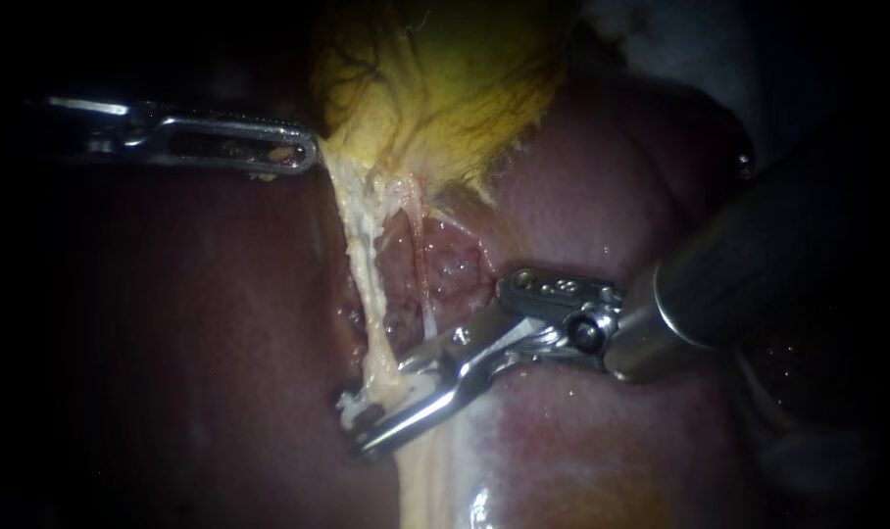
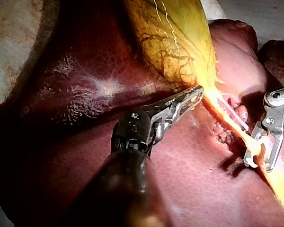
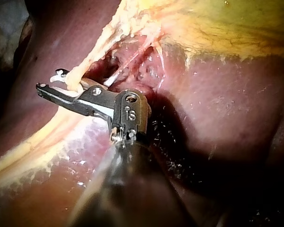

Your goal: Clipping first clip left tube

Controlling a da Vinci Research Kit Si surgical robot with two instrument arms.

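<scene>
Right instrument (image 1: 357, 426): comes in from the right. Jaws spread, straddling the left tube (image 1: 367, 284) low down, well below the gallbladder (image 1: 435, 88). A gap shows between the jaws and the tube crosses the upper one. Not closed on it, as far as I can judge. There is a whitish bit at the jaw ends, possibly the clip (image 1: 352, 407), but I can't be sure.

Left instrument (image 1: 303, 155): comes in from the left. Jaws pressed together, and they look to be pinching the narrow end of the gallbladder. The left wrist view agrees, with its tip (image 2: 196, 92) buried in the yellow edge.

Left tube: a pale, ragged cord lying over the liver (image 1: 220, 343). In the endoscope view its long axis runs from the gallbladder's narrow end at the top down to the spread jaws, leaning slightly right as it descends. The cord looks taut. A thinner strand, the right tube (image 1: 423, 284), runs just beside it and passes behind the jaws.

Doing this step well, my judgement:
- Seat the tube deep between the jaws, with both jaw ends showing past its far side. The right wrist view (image 3: 48, 79) suggests they are already past it.
- Keep the jaws square across the cord, not slanted along it.
- Take only the left tube, with no liver surface and no thin strand caught in.
- The left instrument should hold a steady pull so the cord stays straight.
- Close without dragging the cord sideways. It looks frayed and would tear easily.
</scene>
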